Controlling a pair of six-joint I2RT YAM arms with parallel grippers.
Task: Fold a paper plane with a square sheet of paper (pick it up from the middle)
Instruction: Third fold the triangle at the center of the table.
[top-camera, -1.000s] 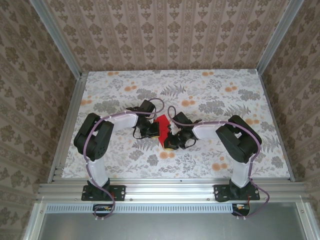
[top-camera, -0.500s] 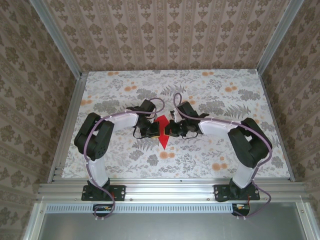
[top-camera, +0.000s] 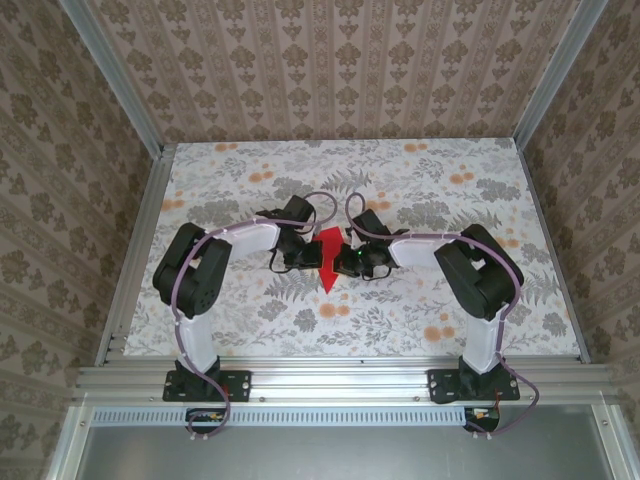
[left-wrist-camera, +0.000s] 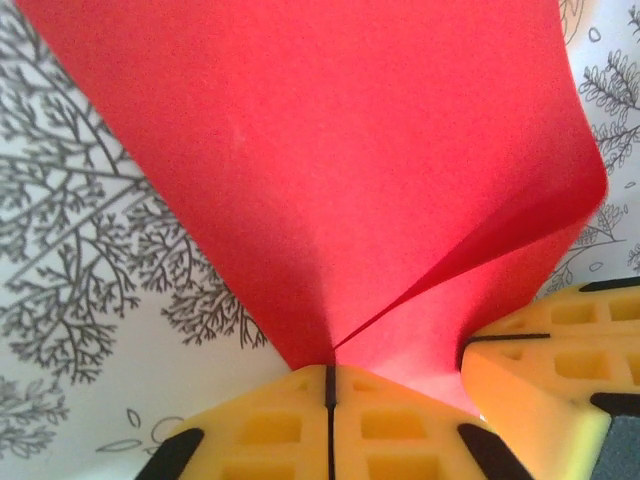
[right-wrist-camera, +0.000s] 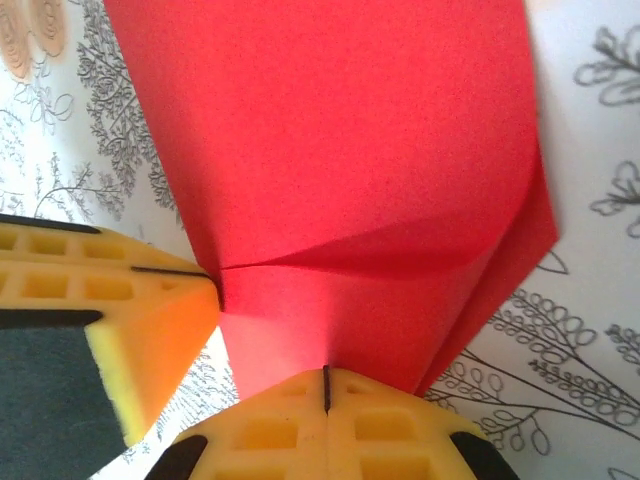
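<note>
The red paper plane (top-camera: 326, 262), a sheet folded to a point that faces the near edge, hangs between both grippers at the table's middle. My left gripper (top-camera: 306, 257) is shut on its left side. In the left wrist view the yellow jaws (left-wrist-camera: 330, 378) meet on a crease of the red paper (left-wrist-camera: 330, 170), with the other gripper's fingers (left-wrist-camera: 545, 365) at the right. My right gripper (top-camera: 346, 262) is shut on the paper's right side. In its wrist view the jaws (right-wrist-camera: 326, 380) pinch the red paper (right-wrist-camera: 340, 150), with the left gripper's fingers (right-wrist-camera: 120, 300) close by at the left.
The floral tabletop (top-camera: 420, 310) is ringed by an aluminium frame (top-camera: 135, 250) and patterned walls. Both arms reach inward, elbows out to the sides, and their gripper tips sit a few centimetres apart.
The right gripper has swung up from the near side to face the left one. The paper is still a flat arrow pointing at the near edge.
</note>
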